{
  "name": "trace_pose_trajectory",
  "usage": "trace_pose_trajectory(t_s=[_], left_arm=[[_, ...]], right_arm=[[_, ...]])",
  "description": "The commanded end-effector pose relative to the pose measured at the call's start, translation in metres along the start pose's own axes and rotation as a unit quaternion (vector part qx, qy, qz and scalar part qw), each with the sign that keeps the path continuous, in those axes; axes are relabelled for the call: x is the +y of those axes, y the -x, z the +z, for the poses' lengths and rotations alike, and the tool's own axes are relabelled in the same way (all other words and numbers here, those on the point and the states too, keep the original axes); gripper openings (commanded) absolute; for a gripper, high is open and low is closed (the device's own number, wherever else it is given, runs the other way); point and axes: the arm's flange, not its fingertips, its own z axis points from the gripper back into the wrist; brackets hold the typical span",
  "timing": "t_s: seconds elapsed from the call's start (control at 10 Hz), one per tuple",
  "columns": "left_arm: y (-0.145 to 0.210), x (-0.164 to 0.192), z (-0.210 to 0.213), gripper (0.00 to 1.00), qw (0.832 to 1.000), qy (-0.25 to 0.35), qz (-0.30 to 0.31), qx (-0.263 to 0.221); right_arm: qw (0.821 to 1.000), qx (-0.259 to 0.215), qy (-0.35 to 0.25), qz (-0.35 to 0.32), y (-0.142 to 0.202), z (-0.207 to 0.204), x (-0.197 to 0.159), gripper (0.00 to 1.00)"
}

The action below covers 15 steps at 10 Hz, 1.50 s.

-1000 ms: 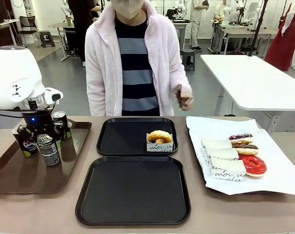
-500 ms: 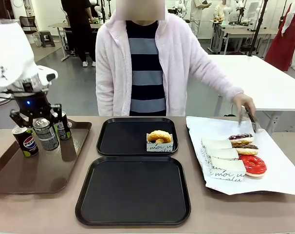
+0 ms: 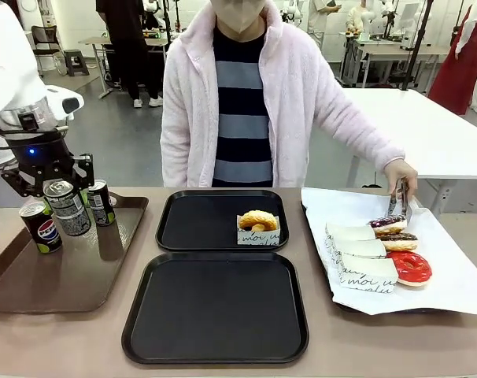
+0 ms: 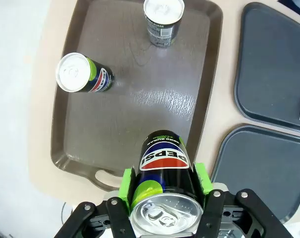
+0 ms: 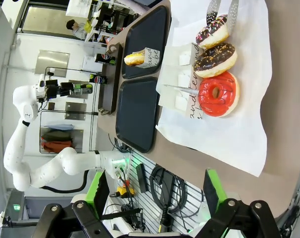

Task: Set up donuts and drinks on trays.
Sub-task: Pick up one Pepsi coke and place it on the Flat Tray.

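Note:
My left gripper (image 3: 65,206) is shut on a black Pepsi can (image 4: 165,166) and holds it above the brown tray (image 3: 57,283). On that tray stand another Pepsi can (image 3: 40,227) and a grey-black can (image 3: 101,202). The far black tray (image 3: 195,224) carries one plain donut (image 3: 258,224) in a printed sleeve. Nothing lies on the near black tray (image 3: 215,307). A sprinkled chocolate donut (image 3: 390,224), a second chocolate donut (image 3: 397,239) and a red donut (image 3: 410,267) lie on the white paper (image 3: 451,276). My right gripper (image 5: 155,187) is open, off to the side of that paper.
A person in a pink jacket stands at the far side. The person's hand (image 3: 401,172) holds metal tongs (image 3: 397,201) at the sprinkled donut. White sleeves (image 3: 360,260) lie beside the iced donuts. A white table (image 3: 427,126) stands behind at the right.
My left gripper has lifted the can off the brown tray and drawn it up and to the left. The person's hand has brought the tongs down to the sprinkled donut.

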Motion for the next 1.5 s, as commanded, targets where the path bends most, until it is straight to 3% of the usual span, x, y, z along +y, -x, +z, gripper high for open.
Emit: trace_pose_trajectory(t_s=[0.0,0.2,0.3,0.7,1.4], left_arm=[[-0.006,-0.002,-0.004,0.13,1.000,-0.001,-0.003,-0.007],[-0.006,-0.002,-0.004,0.13,1.000,-0.001,-0.003,-0.007],[-0.003,-0.002,-0.009,0.58,1.000,-0.001,-0.001,0.007],[-0.015,-0.020,-0.019,0.58,0.999,-0.002,-0.028,0.023],[-0.005,-0.037,-0.034,0.58,0.998,-0.005,-0.047,0.039]], right_arm=[[1.000,-0.003,-0.008,0.004,0.000,0.001,0.000,1.00],[1.000,-0.003,-0.008,0.004,0.000,0.001,0.000,1.00],[1.000,-0.003,-0.008,0.004,0.000,0.001,0.000,1.00],[1.000,-0.003,-0.008,0.004,0.000,0.001,0.000,1.00],[1.000,-0.003,-0.008,0.004,0.000,0.001,0.000,1.00]])
